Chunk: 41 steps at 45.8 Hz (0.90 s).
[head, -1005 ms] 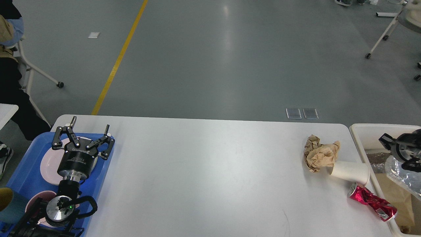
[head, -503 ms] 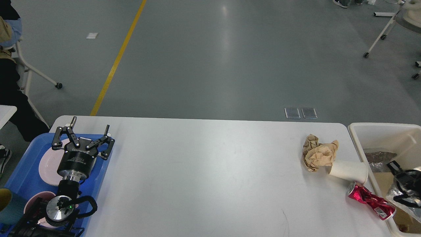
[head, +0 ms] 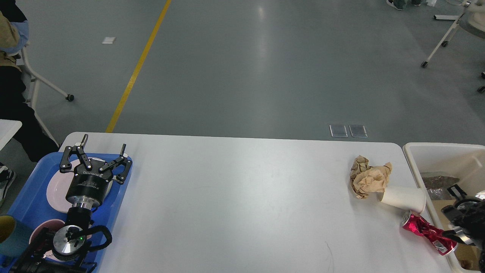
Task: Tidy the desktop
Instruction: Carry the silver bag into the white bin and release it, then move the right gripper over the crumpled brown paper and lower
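Note:
The white desktop fills the middle of the head view. At its right end lie a crumpled brown paper wad, a white paper cup on its side touching the wad, and a crushed red can by the table's edge. My left gripper is open and empty above a pink plate in the blue tray. My right gripper is at the right edge of the view, over the cream-white bin. Its two dark fingers stand apart with nothing seen between them.
The bin holds brown paper and dark scraps. A second pink plate and a teal cup sit in the tray near my left arm. A seated person and a chair are at the far left, beyond the table.
My right gripper has dropped from the bin's far part toward me, over the bin. The clear plastic that hung by it is almost out of sight. The left arm has not moved.

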Each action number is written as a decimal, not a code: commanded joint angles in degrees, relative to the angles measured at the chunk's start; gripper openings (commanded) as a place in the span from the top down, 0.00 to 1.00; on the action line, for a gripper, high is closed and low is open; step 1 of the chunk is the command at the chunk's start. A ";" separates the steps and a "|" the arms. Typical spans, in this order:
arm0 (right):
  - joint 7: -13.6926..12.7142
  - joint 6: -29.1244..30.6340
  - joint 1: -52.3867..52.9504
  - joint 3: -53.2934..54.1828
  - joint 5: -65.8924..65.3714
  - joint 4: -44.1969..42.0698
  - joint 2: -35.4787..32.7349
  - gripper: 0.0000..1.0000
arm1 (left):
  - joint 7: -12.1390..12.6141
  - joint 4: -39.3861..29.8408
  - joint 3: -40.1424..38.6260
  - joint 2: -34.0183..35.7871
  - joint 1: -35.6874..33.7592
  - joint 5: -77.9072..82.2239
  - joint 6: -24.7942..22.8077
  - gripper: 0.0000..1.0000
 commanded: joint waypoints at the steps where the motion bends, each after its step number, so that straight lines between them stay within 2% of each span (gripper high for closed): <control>1: 0.05 -1.06 -0.12 0.28 0.01 0.31 0.26 0.00 | 0.00 0.00 -0.01 -0.01 0.00 -0.03 -0.03 0.04; 16: -0.13 0.69 2.86 -0.68 -0.51 1.01 0.17 0.00 | 0.00 0.00 -0.01 -0.01 0.00 0.06 -0.03 0.04; 22: -0.66 5.34 9.97 -2.44 -6.57 4.08 -0.53 0.00 | 0.00 0.00 -0.01 -0.01 0.00 0.06 -0.03 0.04; 27: -1.97 12.55 18.40 -4.55 -13.16 11.54 -2.37 0.00 | 0.00 0.00 -0.01 -0.01 0.00 0.06 -0.03 0.04; 31: -4.25 16.86 26.75 -4.90 -18.35 19.36 -3.96 0.00 | 0.00 0.00 -0.01 -0.01 0.00 0.06 -0.03 0.04; 41: -10.85 19.59 46.44 -7.62 -23.28 41.95 -6.60 0.00 | 0.00 0.00 -0.01 -0.01 0.00 -0.03 -0.03 0.04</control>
